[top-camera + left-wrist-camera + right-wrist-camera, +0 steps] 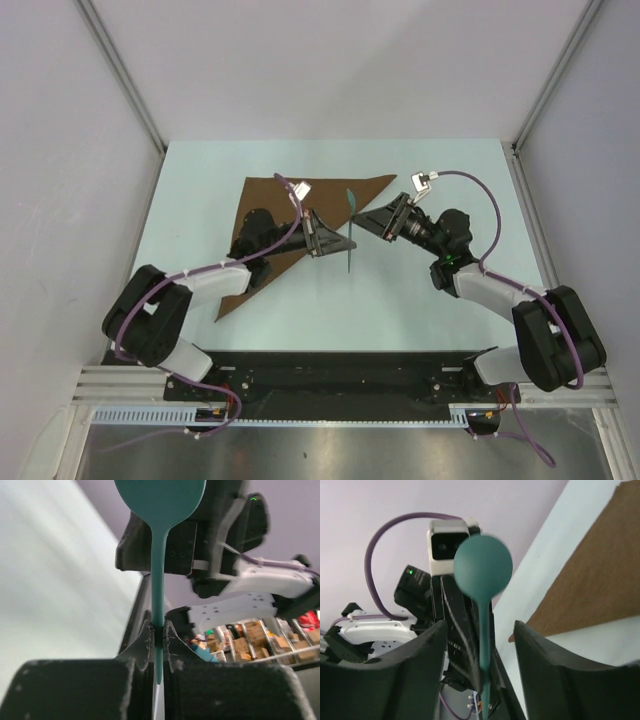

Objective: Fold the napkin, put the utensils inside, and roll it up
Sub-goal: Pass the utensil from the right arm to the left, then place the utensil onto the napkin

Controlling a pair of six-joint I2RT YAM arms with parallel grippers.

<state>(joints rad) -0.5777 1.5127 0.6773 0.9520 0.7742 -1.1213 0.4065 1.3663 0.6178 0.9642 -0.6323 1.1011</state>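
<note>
The dark-brown napkin [275, 205] lies flat as a triangle on the pale table and shows at the right of the right wrist view [600, 565]. My left gripper [346, 245] is shut on the handle of a teal spoon [350, 225] and holds it above the table, beside the napkin's right edge. In the left wrist view the handle is pinched between the jaws [157, 631], with the spoon's bowl [160, 497] at the top. My right gripper [363, 222] is open. Its fingers [420, 660] stand either side of the spoon [483, 570] without touching it.
White walls with metal posts [130, 85] enclose the table on three sides. The arm bases and a black rail [330, 375] run along the near edge. No other utensils show in these views.
</note>
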